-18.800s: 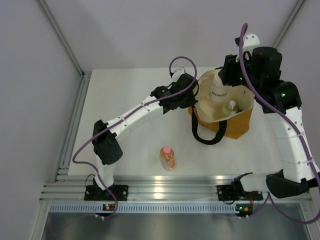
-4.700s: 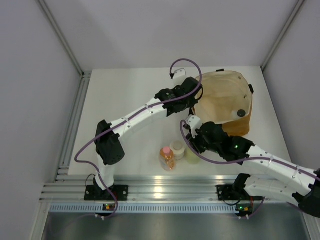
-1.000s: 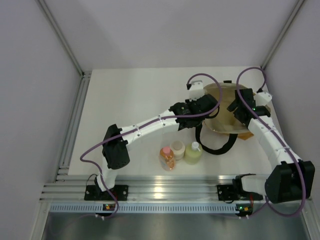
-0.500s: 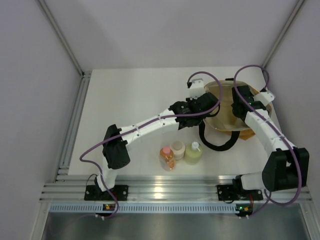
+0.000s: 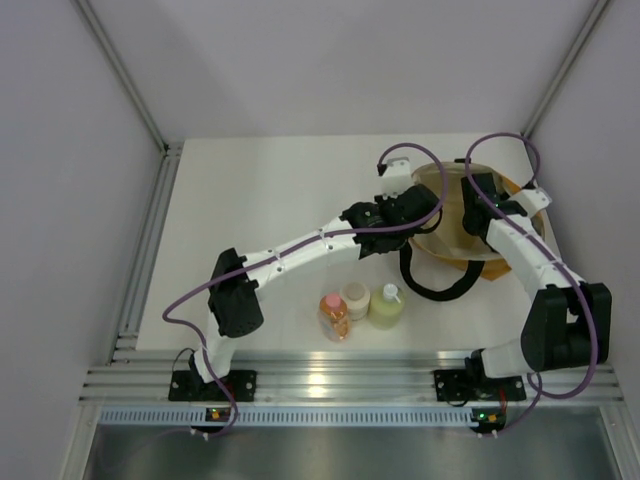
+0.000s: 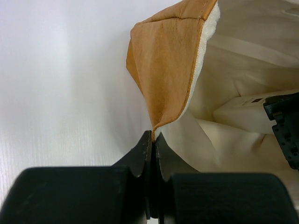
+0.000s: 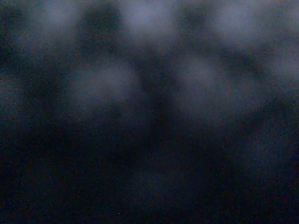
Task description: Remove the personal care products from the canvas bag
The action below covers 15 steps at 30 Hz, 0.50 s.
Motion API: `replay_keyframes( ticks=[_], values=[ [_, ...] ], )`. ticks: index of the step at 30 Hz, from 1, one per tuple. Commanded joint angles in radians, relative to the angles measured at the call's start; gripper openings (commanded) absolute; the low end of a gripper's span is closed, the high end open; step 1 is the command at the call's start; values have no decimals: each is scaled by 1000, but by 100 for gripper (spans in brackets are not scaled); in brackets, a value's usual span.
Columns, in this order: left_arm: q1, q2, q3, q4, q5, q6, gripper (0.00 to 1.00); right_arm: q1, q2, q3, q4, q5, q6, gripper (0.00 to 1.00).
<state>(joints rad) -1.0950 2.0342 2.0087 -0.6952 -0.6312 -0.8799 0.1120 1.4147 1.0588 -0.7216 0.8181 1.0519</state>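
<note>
Left gripper [image 6: 152, 140] pinches canvas bag [image 6: 163, 60] rim; right gripper [image 5: 472, 205] inside, fingers unreadable; 3 products [image 5: 354, 298] out, 4th likely needs grasping

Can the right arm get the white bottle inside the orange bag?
Probably yes. The left arm's fingers pinch the rim of the mustard-orange canvas bag, holding it open, and the right arm's fingers are down inside, right beside the white squarish bottle. Nothing shows between them.
</note>
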Motion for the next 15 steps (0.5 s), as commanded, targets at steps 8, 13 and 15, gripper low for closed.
replay_keyframes(
  ticks=[8,13,15],
  values=[
    [0,8,51,-1,-10,22,0,-5,-49,112,40,-74,-140,0],
    [0,9,56,0,-15,28,0,20,-111,138,125,-160,-300,0],
    [0,9,59,-1,-18,30,0,38,-126,147,135,-151,-337,0]
  ],
)
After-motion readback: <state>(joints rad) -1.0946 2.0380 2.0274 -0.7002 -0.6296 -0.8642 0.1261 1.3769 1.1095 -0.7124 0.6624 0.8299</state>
